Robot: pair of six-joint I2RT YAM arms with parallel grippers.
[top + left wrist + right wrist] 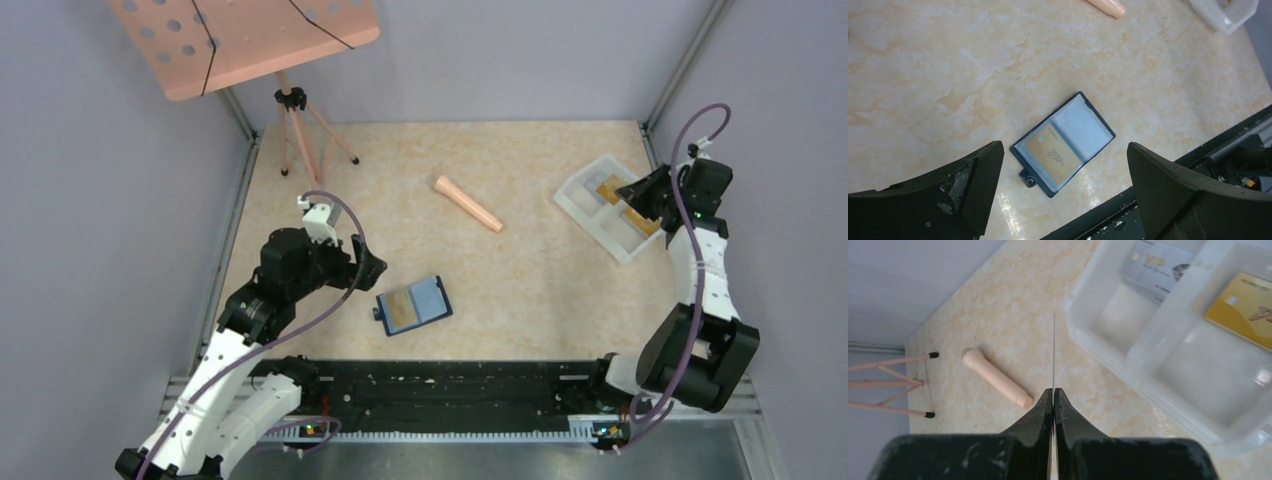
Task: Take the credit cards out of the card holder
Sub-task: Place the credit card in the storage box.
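Note:
The dark navy card holder [413, 305] lies open on the table near the front middle. A tan-gold card [1050, 152] sits in its left pocket; the right pocket [1082, 127] looks pale blue-grey. My left gripper [372, 265] is open and empty, just left of and above the holder [1024, 151], which shows between its fingers [975, 175]. My right gripper [632, 195] is shut on a thin card [1053, 350] seen edge-on, gold in the top view, held above the table beside the white tray [1158, 340]. The tray holds a silver card [1158, 265] and a gold card [1243, 310].
A peach cylinder [467, 203] lies mid-table, also in the right wrist view [995, 380]. A tripod stand [290, 110] with a pink perforated board stands back left. The white tray [575, 205] is back right. A black rail [440, 385] runs along the near edge.

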